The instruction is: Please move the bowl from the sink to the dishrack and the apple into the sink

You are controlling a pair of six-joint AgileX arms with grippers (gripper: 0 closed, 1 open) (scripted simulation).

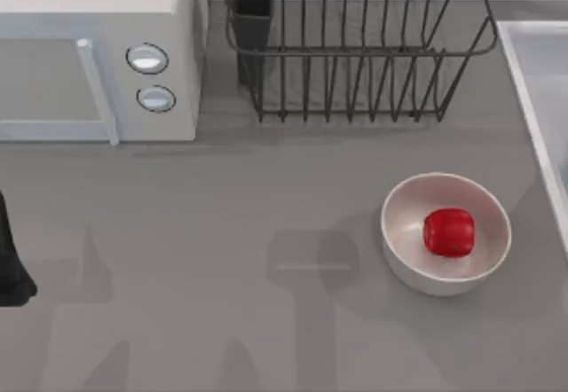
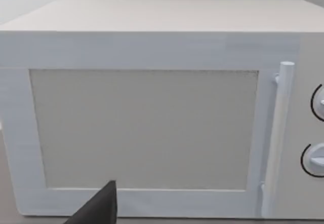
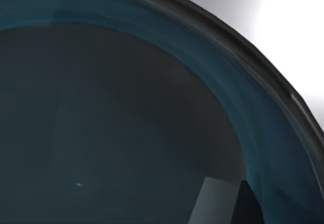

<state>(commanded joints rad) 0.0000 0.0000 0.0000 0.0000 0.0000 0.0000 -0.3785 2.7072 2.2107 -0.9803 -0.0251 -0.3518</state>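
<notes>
At the far left edge of the top view, low down, a dark piece of the left arm (image 1: 11,263) juts in; its gripper's jaw state I cannot tell. Upper left of that view sits the microwave (image 1: 98,55), white, with two round knobs (image 1: 147,58) at its right end and a bar handle beside them. The left wrist view faces the same microwave (image 2: 152,112) head-on, showing the grey door window, the upright handle (image 2: 276,133) and the knob edges at the frame's right, plus one dark fingertip (image 2: 98,209) at the bottom edge. Right of the microwave, top centre of the top view, stands the dishrack (image 1: 355,50) with its dark cup (image 1: 252,6) at the left end; its bars hold nothing visible. The grey counter (image 1: 222,232) lies open across the middle and lower frame, with only arm shadows on it. Lower right, a white bowl (image 1: 408,254) holds the apple (image 1: 448,231), resting near its middle. At the right edge runs the sink (image 1: 532,99), its white rim slanting down the frame, just beside the white bowl. The right wrist view is close over the blue bowl (image 3: 152,107), its dark interior and curved rim sweeping toward the upper right, with pale ground beyond; the right gripper's jaw state I cannot tell.
</notes>
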